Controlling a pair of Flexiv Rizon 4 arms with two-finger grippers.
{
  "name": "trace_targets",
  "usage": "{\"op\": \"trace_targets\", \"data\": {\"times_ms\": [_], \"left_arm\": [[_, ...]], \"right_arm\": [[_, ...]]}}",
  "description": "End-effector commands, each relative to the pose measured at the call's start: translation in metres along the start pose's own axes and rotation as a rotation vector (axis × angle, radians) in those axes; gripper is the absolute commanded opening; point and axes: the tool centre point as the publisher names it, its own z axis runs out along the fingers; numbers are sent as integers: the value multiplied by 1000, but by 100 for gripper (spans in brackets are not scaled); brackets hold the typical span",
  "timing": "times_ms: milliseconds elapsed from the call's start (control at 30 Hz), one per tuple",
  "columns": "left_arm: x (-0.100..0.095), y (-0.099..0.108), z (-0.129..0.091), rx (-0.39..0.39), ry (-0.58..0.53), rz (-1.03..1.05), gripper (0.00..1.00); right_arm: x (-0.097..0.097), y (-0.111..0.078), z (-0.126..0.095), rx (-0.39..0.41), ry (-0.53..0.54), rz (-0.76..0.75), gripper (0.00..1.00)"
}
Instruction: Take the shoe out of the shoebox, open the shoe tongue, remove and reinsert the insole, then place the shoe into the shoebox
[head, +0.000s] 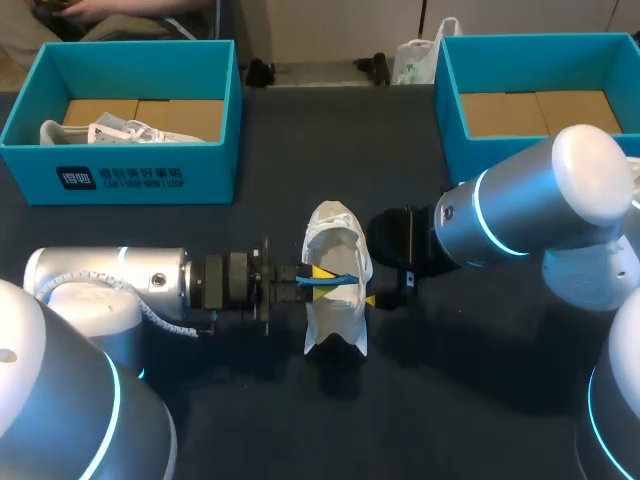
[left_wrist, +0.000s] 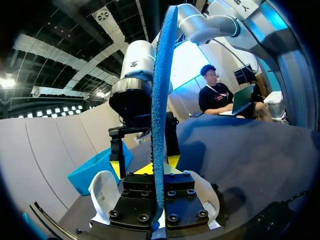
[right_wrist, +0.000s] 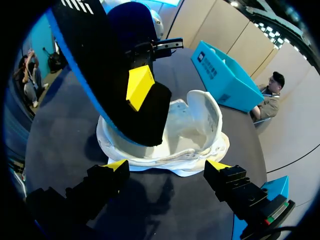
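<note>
Near edge: both arms enter low over the dark surface (head: 450, 400), the left arm from the left edge and the right arm from the right edge. The left pincer is stretched roughly level toward the middle, while the right one points steeply down beside the shoe. Bare surface lies open at the near edge between the two arm bodies.

Middle: the white shoe (head: 335, 300) (right_wrist: 192, 127) rests on the surface about midway between the left and right edges, lengthwise from near to far, with its opening upward. The left pincer (head: 305, 280) (left_wrist: 159, 172) is clamped on the blue insole (head: 338, 281) (left_wrist: 160, 100) (right_wrist: 150, 115). The insole stands on edge between its fingers and reaches over the shoe's opening; its underside shows black in the right wrist view. The right pincer (head: 378, 292) (right_wrist: 166, 165) sits just beside the shoe's right flank. Its yellow tips are spread wide with nothing held between them, and the shoe lies just ahead of them. Whether a tip touches the shoe cannot be told.

Beyond the shoe: a broad band of bare surface separates it from the boxes.

Far edge: the left shoebox (head: 120, 180) (right_wrist: 220, 77), teal, occupies the far left corner and holds a second white shoe (head: 130, 132). The right shoebox (head: 450, 110), also teal, occupies the far right corner. A gap of bare surface lies between the two boxes.
</note>
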Motion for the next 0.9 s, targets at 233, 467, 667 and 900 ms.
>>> {"op": "trace_targets", "data": {"times_ms": [233,467,667,900], "left_arm": [[0,15,11,-9,4,30,0],[0,27,14,-20,5,44,0],[-2,36,19,-29,6,63,0],[-5,46,19,-47,3,77,0]], "right_arm": [[1,0,1,0,-3,1,100],[1,0,1,0,-3,1,100],[1,0,1,0,-3,1,100],[1,0,1,0,-3,1,100]]}}
